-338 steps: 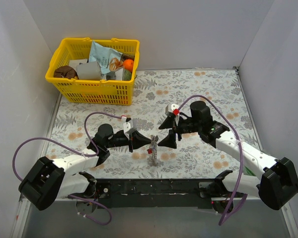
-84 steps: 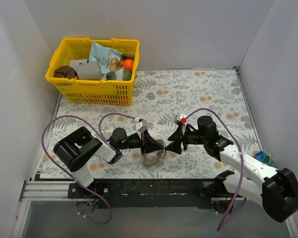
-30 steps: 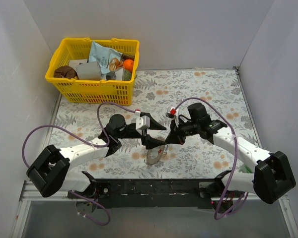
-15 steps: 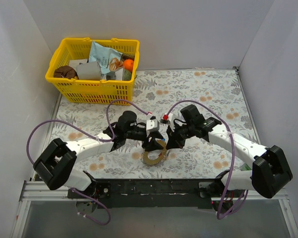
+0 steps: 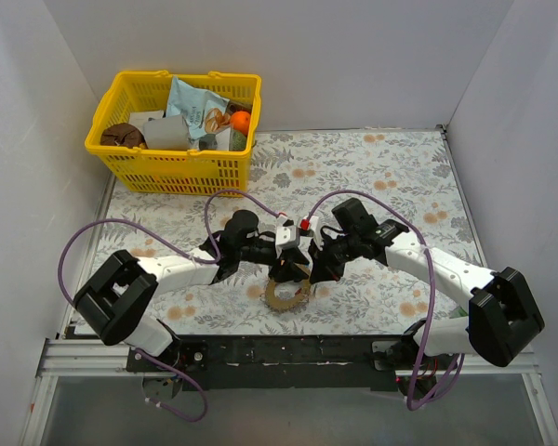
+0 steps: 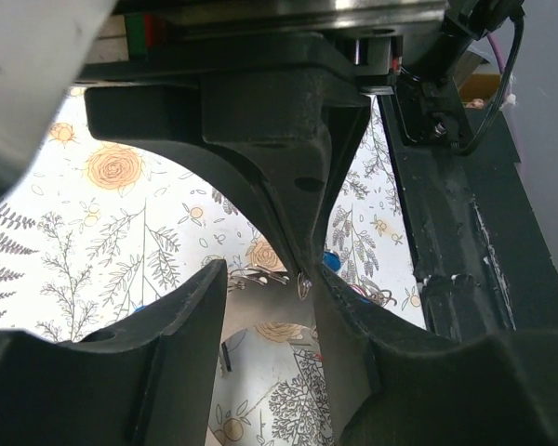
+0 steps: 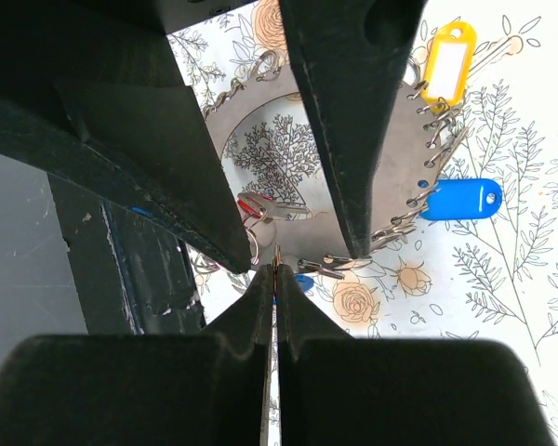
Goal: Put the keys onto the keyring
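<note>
Over the keyring (image 5: 281,297) rim, left gripper (image 5: 289,266) nearly meets right gripper (image 5: 317,270).

We find the basket (image 5: 177,172) at 10 o'clock on the table (image 5: 391,177), against the far left corner, with packets (image 5: 193,107) lying in it. The keyring (image 5: 281,297) lies on the table at 6 o'clock, near the front edge and well apart from the basket. The left gripper (image 5: 293,269) sits at the keyring's 12 o'clock. The right gripper (image 5: 314,269) is just beside it at 1 o'clock. The two arms reach in from 7 and 5 o'clock. In the right wrist view we see the upper tag (image 7: 444,65) at the keyring's 2 o'clock and the lower tag (image 7: 460,199) at 3 o'clock, both outside its rim. A key (image 7: 265,209) lies within its middle at 8 o'clock.
</note>
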Tool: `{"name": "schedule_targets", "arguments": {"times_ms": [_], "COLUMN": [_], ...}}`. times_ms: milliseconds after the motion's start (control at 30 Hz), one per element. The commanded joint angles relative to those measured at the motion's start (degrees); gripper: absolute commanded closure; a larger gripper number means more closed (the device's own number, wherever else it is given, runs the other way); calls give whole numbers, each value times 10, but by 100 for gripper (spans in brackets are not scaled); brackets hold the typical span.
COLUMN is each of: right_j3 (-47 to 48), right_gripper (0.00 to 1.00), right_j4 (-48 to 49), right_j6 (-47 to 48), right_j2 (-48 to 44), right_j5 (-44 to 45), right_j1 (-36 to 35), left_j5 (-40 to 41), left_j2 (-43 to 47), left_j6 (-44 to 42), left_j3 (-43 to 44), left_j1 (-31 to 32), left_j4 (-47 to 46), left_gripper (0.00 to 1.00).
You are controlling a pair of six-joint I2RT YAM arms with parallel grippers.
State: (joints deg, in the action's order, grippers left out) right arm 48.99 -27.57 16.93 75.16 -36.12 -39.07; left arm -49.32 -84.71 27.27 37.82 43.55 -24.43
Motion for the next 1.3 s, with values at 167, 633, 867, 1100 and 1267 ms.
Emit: {"name": "schedule_targets", "arguments": {"times_ms": [167,633,867,1100,1267], "right_j3": [21,13,8,8,7], "right_gripper": [99,99,99,99,99], "right_j4": [8,18,23,23,24], "right_j6": [6,2,1,1,2], "right_j2": [-12,-17,-21,-20,-22], "right_j5": [-7,-10,-18,-19,-19], "right_j1": [-2,-2,-2,-2,-2], "left_j5": [-39,-19,12,13,2], "left_j2": [-5,14,37,16,-10], "left_j6": [-19,-7,73,96,97], "left_j3": [-6,-39,-103,-103,-86], "left_j1": [-4,-4,-5,-6,-5], "left_j4": [14,-18,-155,-207,-207], "left_gripper": [68,69,64,66,68]}}
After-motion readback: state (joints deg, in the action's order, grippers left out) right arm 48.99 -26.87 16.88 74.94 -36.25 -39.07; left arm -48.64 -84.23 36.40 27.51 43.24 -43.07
